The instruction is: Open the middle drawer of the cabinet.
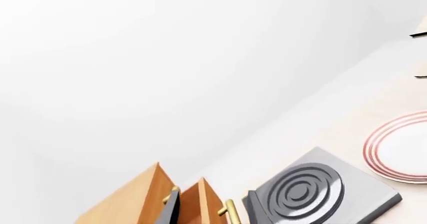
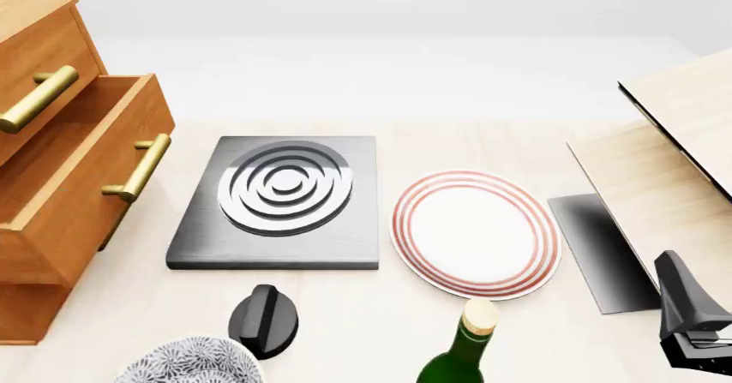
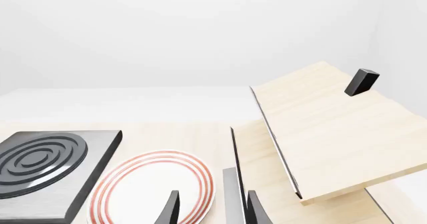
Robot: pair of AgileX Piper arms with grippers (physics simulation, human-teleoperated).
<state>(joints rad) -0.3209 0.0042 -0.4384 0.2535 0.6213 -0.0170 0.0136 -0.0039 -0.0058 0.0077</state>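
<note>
The cabinet (image 2: 29,229) stands at the table's left edge, orange-brown with brass bar handles. Its middle drawer (image 2: 81,177) juts out past the top one, handle (image 2: 137,167) facing the hob. In the left wrist view the cabinet (image 1: 130,201) and middle drawer (image 1: 200,204) show far off, framed by my left gripper (image 1: 212,200), whose fingers stand apart and hold nothing. The left gripper is out of the front view. My right gripper (image 2: 692,332) sits at the front right, far from the cabinet; the right wrist view shows this right gripper (image 3: 212,196) open and empty.
A grey hob plate (image 2: 280,199) lies beside the cabinet, then a red-ringed plate (image 2: 475,233). Along the front edge sit a black knob (image 2: 266,319), a patterned bowl (image 2: 189,362) and a green bottle (image 2: 464,353). Pale wood boards (image 2: 675,160) and a dark slab (image 2: 595,250) stand at right.
</note>
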